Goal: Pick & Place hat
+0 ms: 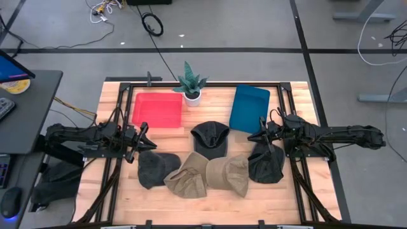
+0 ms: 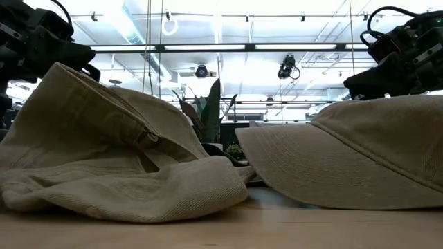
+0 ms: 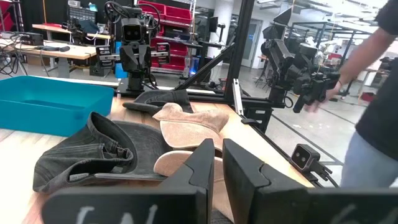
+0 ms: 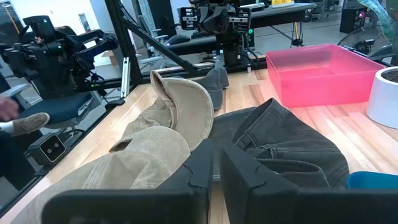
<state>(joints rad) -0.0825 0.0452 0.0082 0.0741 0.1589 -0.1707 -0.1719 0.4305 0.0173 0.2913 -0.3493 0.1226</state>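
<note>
Beside the potted plant [image 1: 191,86] we see a red tray [image 1: 158,109] and blue tray [image 1: 249,109]. Nearer us, five hats; both grippers, left gripper [image 1: 144,137] and right gripper [image 1: 259,134], show narrow fingers holding nothing.

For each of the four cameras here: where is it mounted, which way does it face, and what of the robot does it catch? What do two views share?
High view: overhead, straight down on the table; both arms, left gripper, right gripper.
Low view: table height, level across two tan caps; arms at the upper corners.
Left wrist view: across the caps toward the blue tray; own jaws below.
Right wrist view: toward the red tray; own jaws below.
Shared: both wrist views show the dark centre cap.
</note>
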